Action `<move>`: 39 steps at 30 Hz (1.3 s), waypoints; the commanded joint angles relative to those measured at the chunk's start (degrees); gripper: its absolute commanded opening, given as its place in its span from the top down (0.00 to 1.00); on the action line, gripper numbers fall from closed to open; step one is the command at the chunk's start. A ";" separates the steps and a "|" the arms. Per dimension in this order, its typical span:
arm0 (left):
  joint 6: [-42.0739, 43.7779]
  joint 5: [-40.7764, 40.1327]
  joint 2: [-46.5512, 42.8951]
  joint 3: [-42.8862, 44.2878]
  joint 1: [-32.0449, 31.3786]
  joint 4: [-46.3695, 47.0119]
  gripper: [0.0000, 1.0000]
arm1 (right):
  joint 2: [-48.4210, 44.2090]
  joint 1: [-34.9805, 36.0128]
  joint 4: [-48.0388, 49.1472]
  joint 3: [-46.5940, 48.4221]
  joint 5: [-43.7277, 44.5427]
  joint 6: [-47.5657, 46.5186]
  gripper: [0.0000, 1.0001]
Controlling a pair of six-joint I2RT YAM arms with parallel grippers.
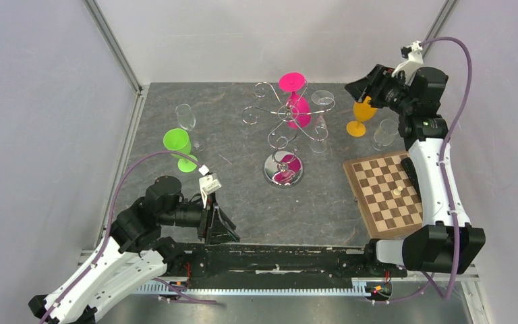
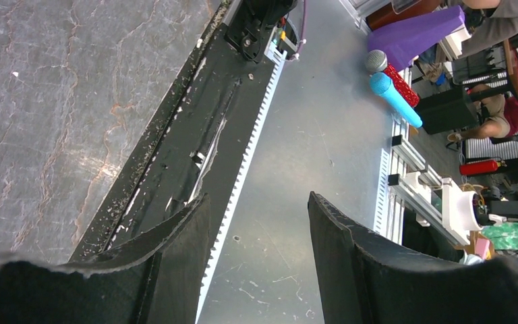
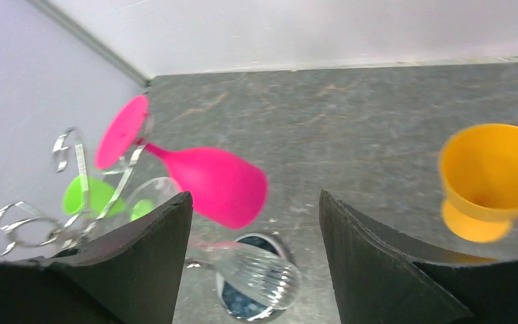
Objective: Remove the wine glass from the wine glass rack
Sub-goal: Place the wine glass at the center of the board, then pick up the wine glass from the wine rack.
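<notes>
The chrome wine glass rack stands mid-table on its round mirrored base. A pink wine glass and a clear wine glass hang upside down from its scroll arms. The right wrist view shows the pink glass, the clear glass and the rack's curls ahead and to the left. An orange wine glass stands upright on the table. My right gripper hovers open just above it, holding nothing; the orange glass lies outside its right finger. My left gripper is open and empty by the near rail.
A green glass and a clear glass stand at the left. Another clear glass stands at the right, behind a wooden chessboard. Grey walls close the back and sides.
</notes>
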 commanded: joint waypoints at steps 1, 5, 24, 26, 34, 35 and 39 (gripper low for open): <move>-2.26 -1.91 -0.06 0.27 0.34 0.73 0.39 | 0.16 2.09 6.58 3.83 -7.72 4.68 0.29; -2.54 -2.41 -0.11 0.27 0.29 0.64 0.39 | 1.83 3.47 9.06 4.03 -10.71 8.17 0.29; -2.58 -3.21 -0.01 0.38 0.34 0.38 0.39 | 5.59 9.59 12.86 2.33 -13.96 13.12 0.33; -2.56 -3.13 -0.05 0.38 0.34 0.38 0.39 | 5.59 9.76 12.86 2.12 -13.97 13.32 0.34; -2.51 -3.04 0.09 0.36 0.34 0.38 0.39 | 5.17 9.96 11.74 1.94 -12.74 12.18 0.35; -2.51 -3.08 0.02 0.37 0.33 0.38 0.39 | 5.03 9.97 11.14 1.93 -11.75 11.65 0.35; -2.51 -3.22 -0.19 0.39 0.34 0.38 0.38 | 4.20 9.97 9.89 1.29 -8.43 10.01 0.34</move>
